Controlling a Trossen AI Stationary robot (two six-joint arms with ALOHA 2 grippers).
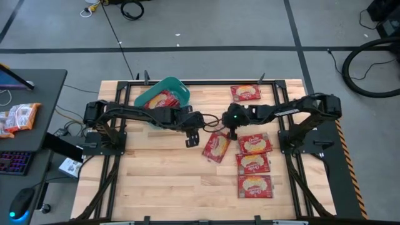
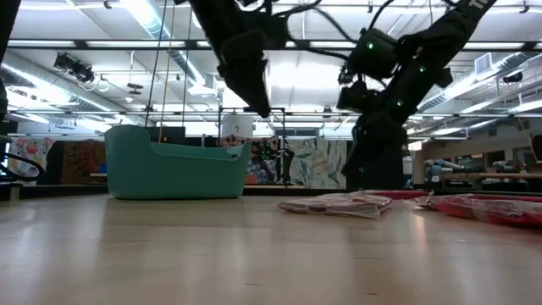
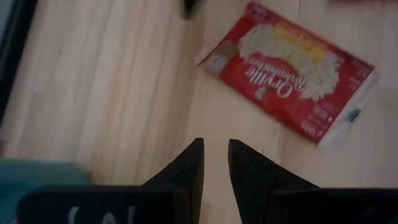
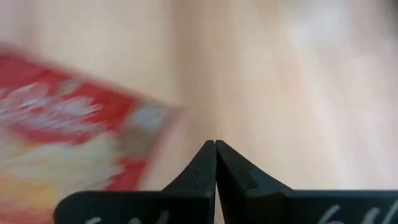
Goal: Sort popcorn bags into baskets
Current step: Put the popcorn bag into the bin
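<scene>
Five bags [image 1: 254,164] lay right of centre | tub [image 1: 164,100] upper left, one inside | left gripper [image 3: 214,163] narrowly parted, empty | right gripper [image 4: 215,163] pinched closed, empty

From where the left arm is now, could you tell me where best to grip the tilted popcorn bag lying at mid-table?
Probably the tilted popcorn bag by its short end nearest the left pincer, coming from above. It lies flat on the table, skewed and clear of the other bags, so that end looks unobstructed; sliding a fingertip under seems necessary.
</scene>
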